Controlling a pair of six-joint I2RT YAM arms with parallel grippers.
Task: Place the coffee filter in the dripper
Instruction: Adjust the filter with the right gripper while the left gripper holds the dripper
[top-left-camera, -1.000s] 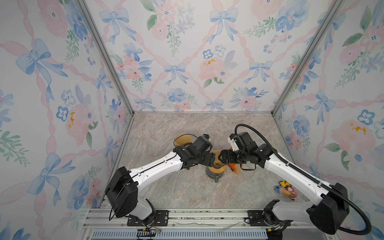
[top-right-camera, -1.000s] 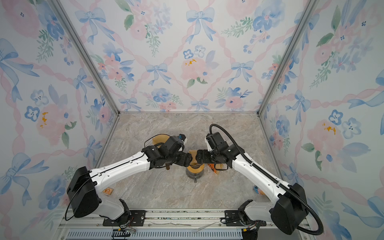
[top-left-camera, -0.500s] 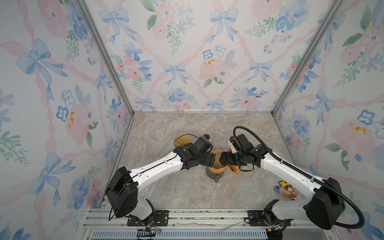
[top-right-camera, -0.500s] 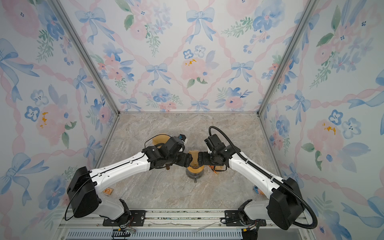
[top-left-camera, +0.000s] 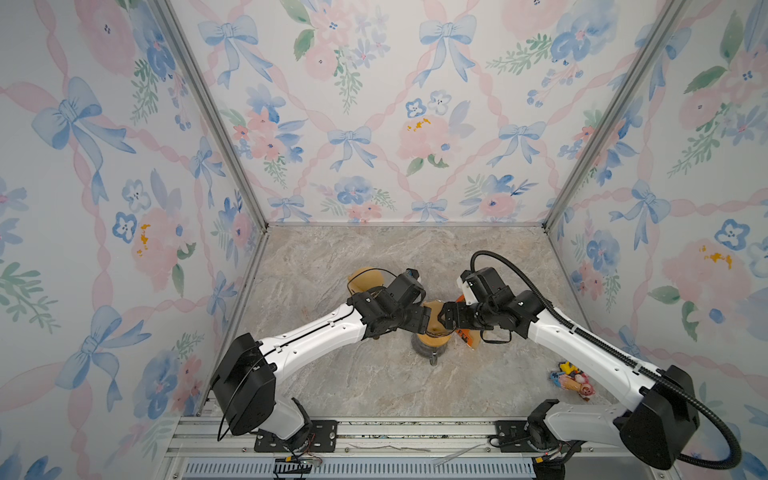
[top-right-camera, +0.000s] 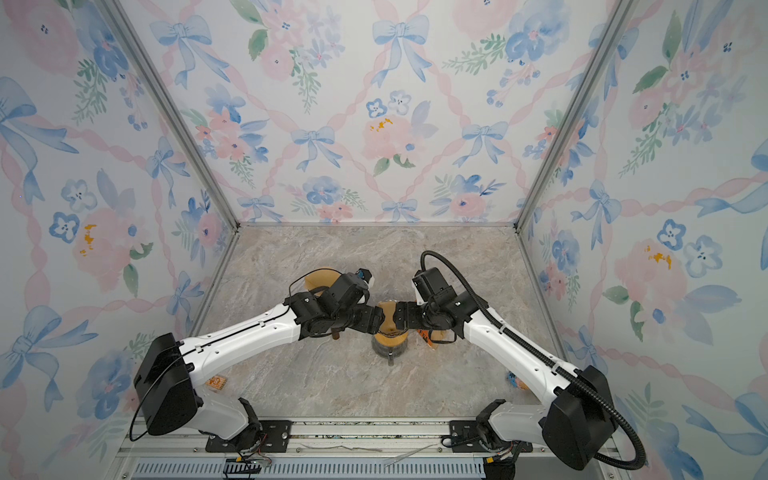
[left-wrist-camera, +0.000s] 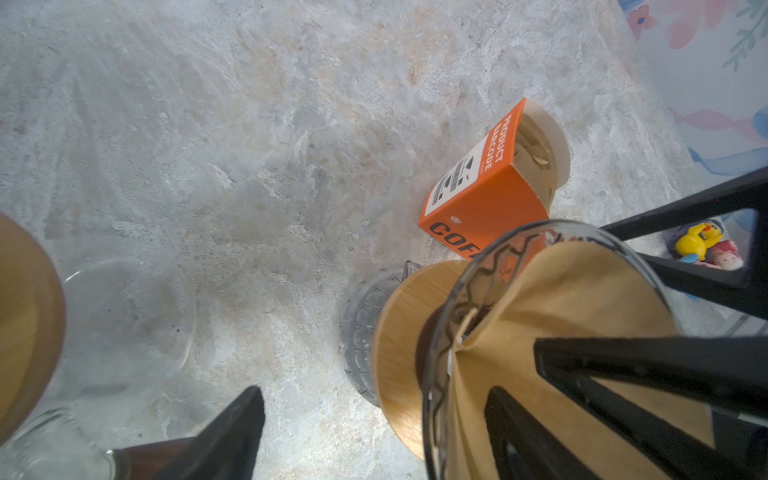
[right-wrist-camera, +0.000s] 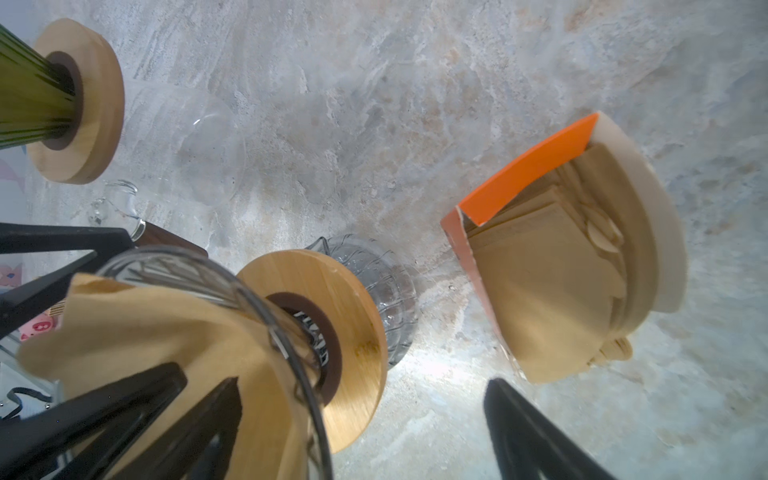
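Left end effector (left-wrist-camera: 395, 370) agape, against coffee filter (left-wrist-camera: 561, 299)

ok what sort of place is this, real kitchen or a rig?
Likely a staged robot test booth, not a kitchen: printed floral panels on metal framing, two arms bolted to a front rail, and a coffee-filter box on a marble-look tabletop.

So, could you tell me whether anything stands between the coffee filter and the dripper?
Nothing visible does: the coffee filter already sits inside the dripper, one edge rising above the rim. The left gripper and right gripper are open, each with one finger inside the filter and one outside the glass.
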